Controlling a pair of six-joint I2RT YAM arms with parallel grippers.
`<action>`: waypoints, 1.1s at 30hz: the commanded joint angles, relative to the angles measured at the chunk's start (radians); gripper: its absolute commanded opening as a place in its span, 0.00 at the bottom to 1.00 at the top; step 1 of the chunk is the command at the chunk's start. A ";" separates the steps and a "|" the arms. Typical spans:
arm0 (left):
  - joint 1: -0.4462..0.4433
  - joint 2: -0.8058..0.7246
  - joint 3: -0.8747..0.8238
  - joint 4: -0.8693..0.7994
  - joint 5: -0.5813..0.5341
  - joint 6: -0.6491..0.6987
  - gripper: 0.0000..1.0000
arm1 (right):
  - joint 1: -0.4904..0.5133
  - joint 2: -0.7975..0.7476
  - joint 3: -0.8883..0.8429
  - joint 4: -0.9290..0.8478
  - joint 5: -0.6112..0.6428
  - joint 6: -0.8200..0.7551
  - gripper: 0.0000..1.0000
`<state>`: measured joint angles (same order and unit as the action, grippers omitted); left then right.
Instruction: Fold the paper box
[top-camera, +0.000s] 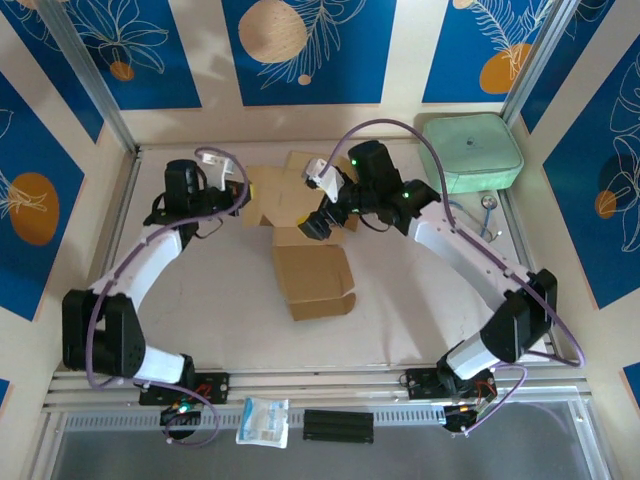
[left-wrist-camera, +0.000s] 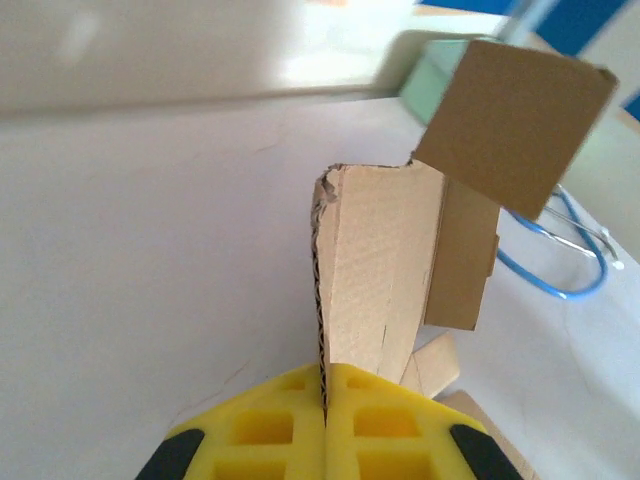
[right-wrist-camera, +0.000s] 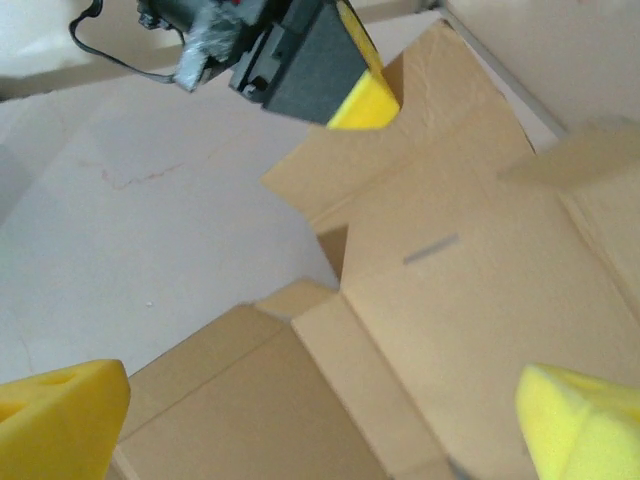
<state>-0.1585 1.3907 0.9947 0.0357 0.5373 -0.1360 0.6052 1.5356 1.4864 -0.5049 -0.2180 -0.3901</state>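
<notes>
A: Where's the paper box (top-camera: 312, 268)?

B: On the table (top-camera: 400, 320), left of the mint-green case (top-camera: 468, 150), mostly flat. The left claw (left-wrist-camera: 324, 440) is clamped on one raised flap (left-wrist-camera: 380, 270) by its edge. The right claw (right-wrist-camera: 320, 420) hangs spread wide over the sheet.

A: Risk?

B: That pinch looks shallow, though it's hard to judge. Pull hard and the flap may slip free or tear, or the whole sheet may skid away from the case.

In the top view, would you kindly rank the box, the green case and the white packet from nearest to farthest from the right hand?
1. Box, beneath the right hand.
2. Green case, back right corner.
3. White packet, near edge, left of centre.
</notes>
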 joint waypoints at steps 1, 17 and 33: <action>-0.020 -0.059 -0.090 0.143 0.063 0.112 0.00 | -0.077 0.051 0.078 -0.054 -0.180 -0.257 1.00; -0.044 -0.104 -0.123 0.139 0.081 0.211 0.00 | -0.239 0.304 0.294 -0.192 -0.324 -0.528 0.70; -0.052 -0.120 -0.097 0.107 -0.016 0.112 0.05 | -0.162 0.288 0.228 -0.021 -0.039 -0.566 0.04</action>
<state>-0.1970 1.3003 0.8677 0.1482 0.5632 0.0353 0.3973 1.8889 1.7573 -0.6109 -0.3851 -0.9333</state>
